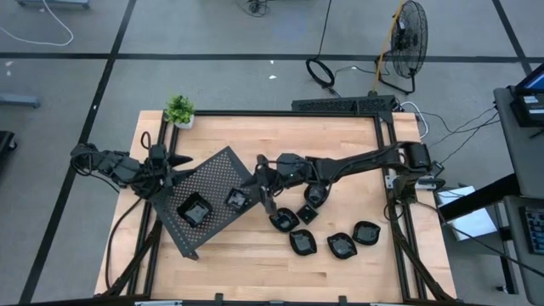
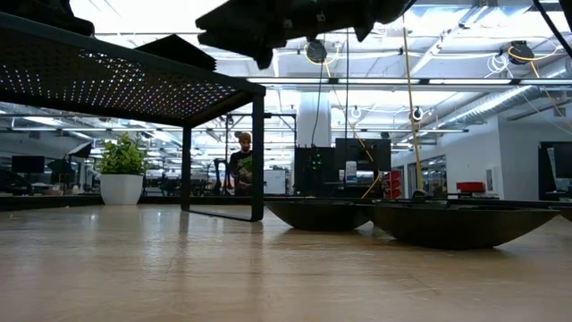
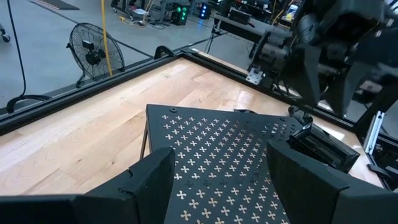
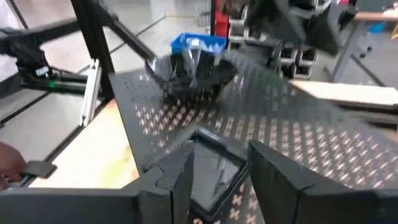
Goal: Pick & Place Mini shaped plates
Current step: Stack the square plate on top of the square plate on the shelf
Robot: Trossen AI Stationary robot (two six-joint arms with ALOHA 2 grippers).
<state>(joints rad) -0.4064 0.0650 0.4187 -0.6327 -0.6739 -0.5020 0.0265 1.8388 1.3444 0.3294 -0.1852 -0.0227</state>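
Observation:
Two glossy black mini plates lie on the dark perforated tray [image 1: 217, 183], which stands on legs [image 2: 257, 152]: one square plate [image 1: 196, 210], one [image 1: 237, 199] under my right gripper. Several more plates [image 1: 303, 242] rest on the wood to the tray's right, and they show in the low view [image 2: 465, 224]. My right gripper [image 1: 253, 187] is open, with its fingers on either side of the square plate [image 4: 214, 177] lying on the tray; the other tray plate [image 4: 193, 78] sits beyond. My left gripper [image 1: 174, 161] is open at the tray's far-left corner, facing across its surface [image 3: 217, 149].
A small potted plant [image 1: 178, 110] stands at the table's far-left corner. A black frame [image 1: 387, 144] borders the table. A fan [image 1: 408, 38] and cables are on the floor beyond. A person [image 2: 239, 161] stands far off in the room. Bare wood lies near the front edge [image 1: 255, 272].

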